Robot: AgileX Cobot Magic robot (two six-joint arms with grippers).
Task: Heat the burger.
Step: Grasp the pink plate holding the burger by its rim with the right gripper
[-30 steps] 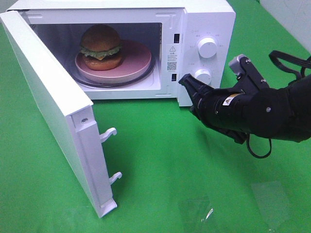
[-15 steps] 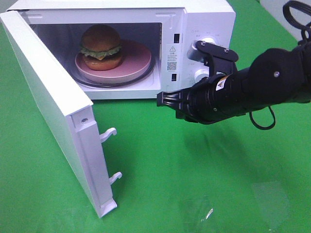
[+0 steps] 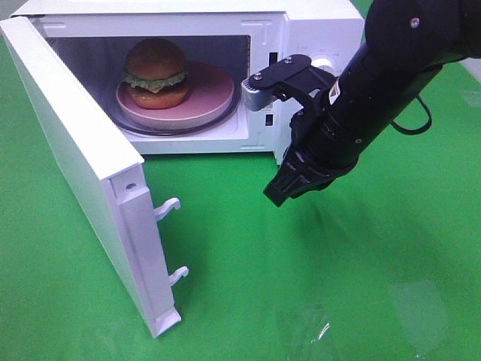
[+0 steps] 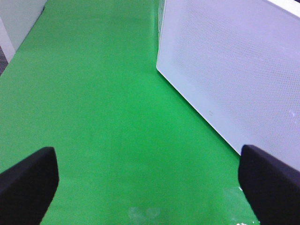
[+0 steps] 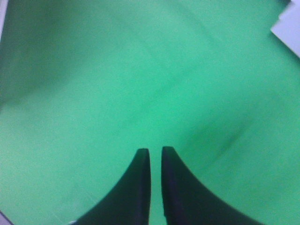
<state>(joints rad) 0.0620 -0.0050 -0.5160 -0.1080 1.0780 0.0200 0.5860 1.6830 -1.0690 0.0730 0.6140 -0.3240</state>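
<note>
The glossy, domed burger (image 3: 155,73) is seated on a smooth pink plate (image 3: 214,94) inside the white microwave (image 3: 316,30). Its label (image 3: 266,89) is printed too small to be read. The right gripper (image 5: 154,157) is held nearly together, empty, and the left gripper (image 4: 146,161) is spread wide.

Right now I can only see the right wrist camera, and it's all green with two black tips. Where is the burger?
Observer: The burger sits on a pink plate inside the microwave.
Operator: Is the door closed?
Observer: No, the microwave door is swung wide open, on the left of the high view.
Operator: So where's my gripper?
Observer: The right gripper points down over the green cloth, just in front of the microwave, touching nothing.
</note>
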